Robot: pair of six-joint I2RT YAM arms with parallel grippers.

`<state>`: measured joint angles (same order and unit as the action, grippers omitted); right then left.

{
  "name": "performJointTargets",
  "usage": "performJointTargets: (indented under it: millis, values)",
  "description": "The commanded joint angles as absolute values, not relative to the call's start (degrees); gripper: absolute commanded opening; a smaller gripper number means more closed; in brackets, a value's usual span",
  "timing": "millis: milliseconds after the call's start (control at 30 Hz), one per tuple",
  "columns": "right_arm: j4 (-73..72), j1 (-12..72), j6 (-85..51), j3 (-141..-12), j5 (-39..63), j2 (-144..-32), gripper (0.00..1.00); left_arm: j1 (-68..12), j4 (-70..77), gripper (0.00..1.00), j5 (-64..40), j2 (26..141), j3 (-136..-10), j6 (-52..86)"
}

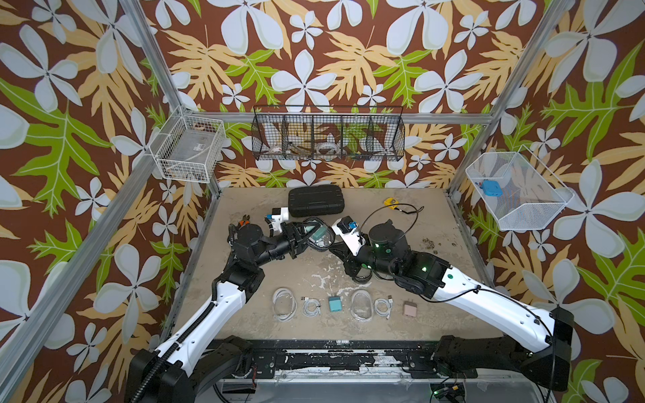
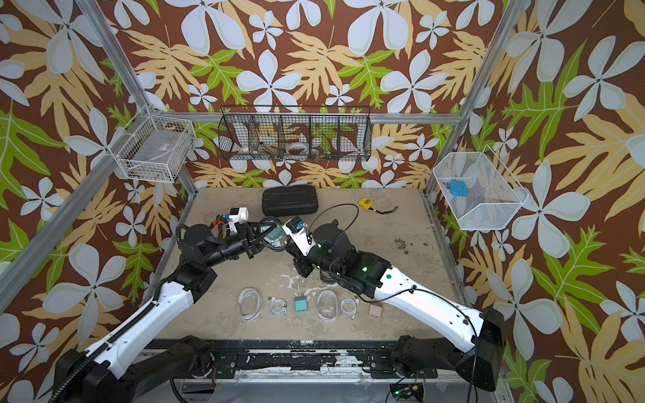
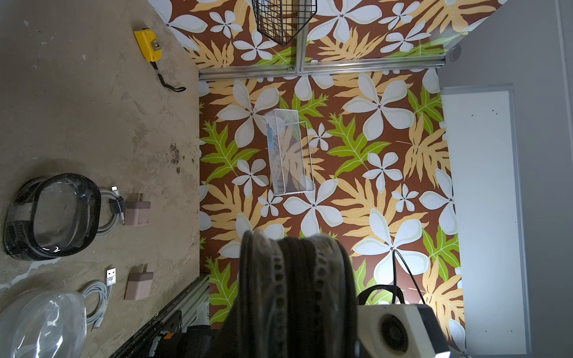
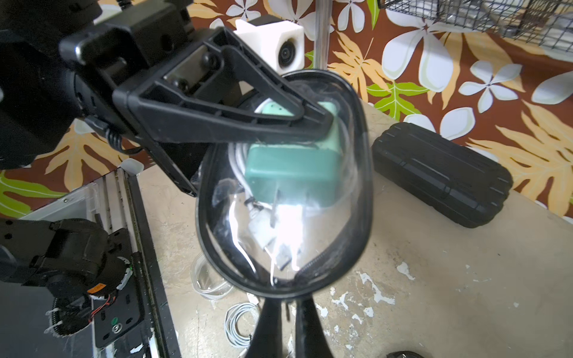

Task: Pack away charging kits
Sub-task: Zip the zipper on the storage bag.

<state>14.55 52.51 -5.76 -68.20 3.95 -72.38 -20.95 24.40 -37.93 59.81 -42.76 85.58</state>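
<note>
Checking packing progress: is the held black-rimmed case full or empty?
Full: the case holds a teal plug and white cable, seen through its clear side.

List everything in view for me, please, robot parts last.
held black-rimmed case: 1, black, mid-air, teal plug and white cable inside
second black-rimmed case: 1, black, on table
clear cases: 2, front row
loose cables: 3, white, by cases
loose teal plug: 1, front row
pink plugs: 2, right side
ribbed case: 1, black, back
tape measure: 1, yellow, back
baskets: 3, two white, one black, walls
blue block: 1, right white basket
left end effector: shut on held case
right end effector: shut on its rim
</note>
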Motion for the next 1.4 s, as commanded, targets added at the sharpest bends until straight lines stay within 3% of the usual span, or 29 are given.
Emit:
performJointTargets:
  millis: [0,233,433,567,700,800,967,1267,1367]
  values:
    - [16.39,52.31,-4.86,-69.78,-6.15,-72.58,0.00,-21.01,26.10,0.10,-39.29,59.35,-43.15,85.96]
    - [21.69,52.30,-1.68,-73.45,-12.14,-75.47,0.00,-20.94,23.52,0.09,-40.08,59.68,-43.93,83.70]
    - [21.97,52.30,0.82,-73.17,5.08,-75.19,0.00,-20.48,23.07,0.08,-40.47,60.01,-44.04,83.13]
    - [20.26,52.30,-0.35,-71.72,11.44,-75.07,0.09,-20.50,23.67,0.08,-41.11,60.39,-44.78,83.27]
    - [18.21,52.32,-1.18,-70.49,11.05,-74.35,0.10,-20.43,23.83,0.08,-41.56,60.36,-45.18,83.27]
    - [17.62,52.25,-1.14,-70.49,10.81,-73.97,0.22,-20.48,23.88,0.08,-41.62,60.21,-45.11,83.27]
    - [17.40,52.31,-0.79,-69.90,10.47,-73.89,0.28,-20.40,24.76,0.08,-41.66,60.21,-44.61,83.91]
    - [15.67,52.30,-0.79,-67.94,7.79,-73.30,0.17,-20.40,26.06,0.08,-41.72,60.16,-44.21,84.77]
    - [15.17,52.30,-0.73,-67.72,7.91,-73.29,0.07,-20.39,26.19,0.08,-41.70,60.06,-44.12,84.89]
